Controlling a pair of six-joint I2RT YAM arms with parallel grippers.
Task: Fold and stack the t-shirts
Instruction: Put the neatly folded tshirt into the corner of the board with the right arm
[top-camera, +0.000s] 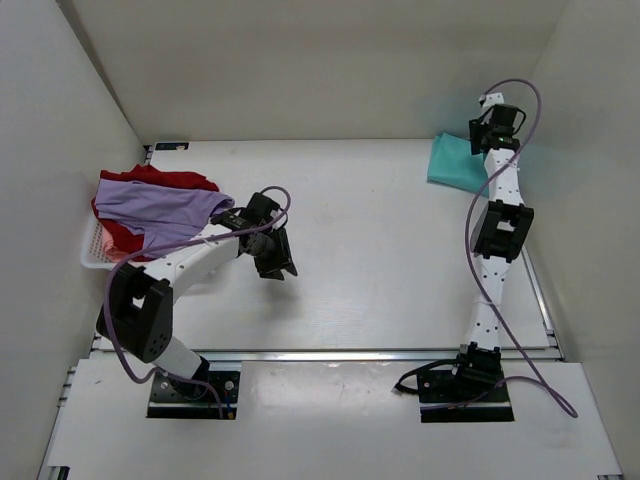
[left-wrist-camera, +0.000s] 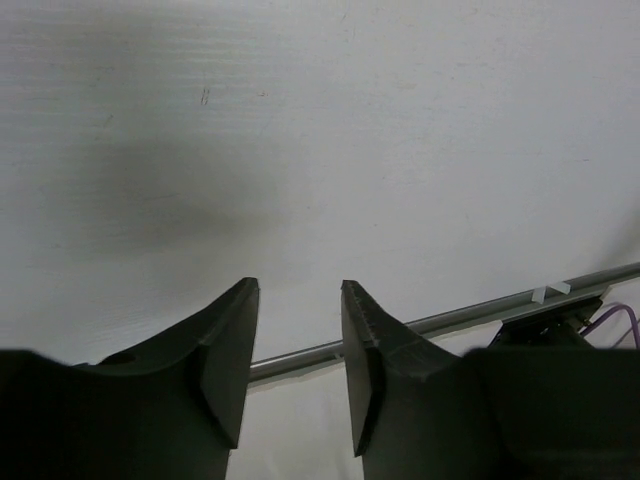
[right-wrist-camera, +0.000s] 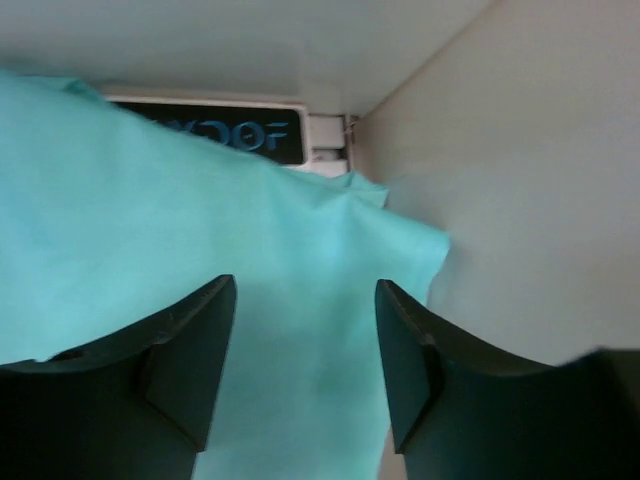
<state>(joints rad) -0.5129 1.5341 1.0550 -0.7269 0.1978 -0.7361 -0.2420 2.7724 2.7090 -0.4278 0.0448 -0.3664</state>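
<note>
A folded teal t-shirt (top-camera: 453, 163) lies at the back right corner of the table. My right gripper (top-camera: 497, 130) hangs over its right edge, open, with the teal cloth (right-wrist-camera: 200, 210) showing below and between the fingers (right-wrist-camera: 190, 340) and nothing held in the right gripper (right-wrist-camera: 305, 295). A lavender t-shirt (top-camera: 160, 205) drapes over a red t-shirt (top-camera: 168, 180) in the white basket (top-camera: 93, 257) at the left. My left gripper (top-camera: 276, 260) hovers right of that basket. In the left wrist view the left gripper (left-wrist-camera: 300, 295) is open over bare table.
White walls close in the table at the left, back and right; the right wall (right-wrist-camera: 530, 180) is right beside the teal shirt. A metal rail (top-camera: 330, 353) runs along the front edge, seen also as the rail (left-wrist-camera: 450, 318) in the left wrist view. A black label (right-wrist-camera: 225, 130) sits in the back corner.
</note>
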